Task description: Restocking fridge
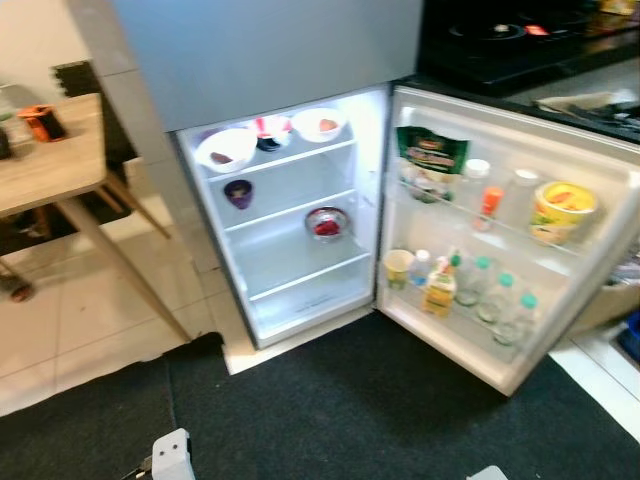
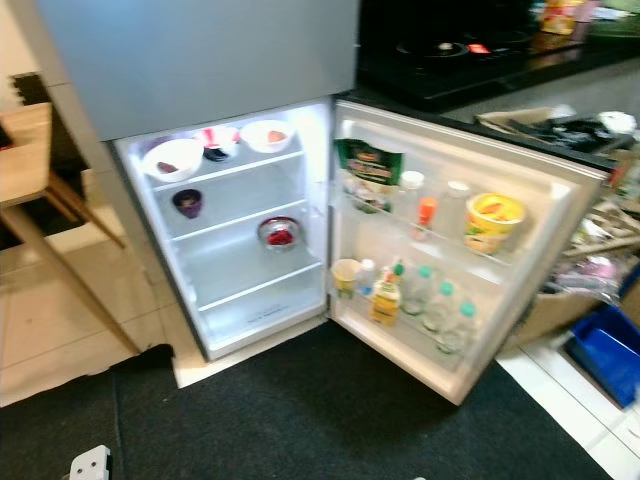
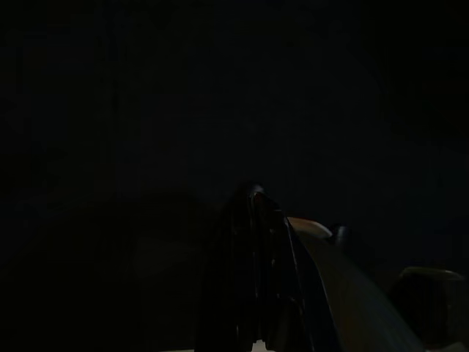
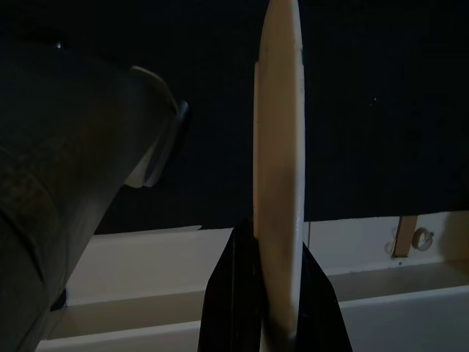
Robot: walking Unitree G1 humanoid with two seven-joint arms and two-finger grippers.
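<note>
Dark mat before the open fridge (image 1: pixel 300 250), frame centre. At the centre of the right wrist view, our right gripper (image 4: pixel 275 293) is clenched on a cream plate (image 4: pixel 278 147), held edge-on (rigid, probably breakable, smooth: grip the rim firmly). Left gripper (image 3: pixel 253 279): fingers appear pressed together, nothing between them.

This is a home kitchen. An open fridge (image 1: pixel 300 230) stands lit, its shelves holding bowls (image 1: pixel 226 149) of food, its door (image 1: pixel 500 240) stocked with bottles (image 1: pixel 500 298), a green packet (image 1: pixel 431 152) and a yellow tub (image 1: pixel 562 210). Beside it a dark stove (image 1: pixel 520 40) has bare burners (image 1: pixel 487 32). A wooden surface (image 1: pixel 50 160) stands on the pale tiled floor (image 1: pixel 80 330), and a black mat (image 1: pixel 380 410) lies before the fridge.
</note>
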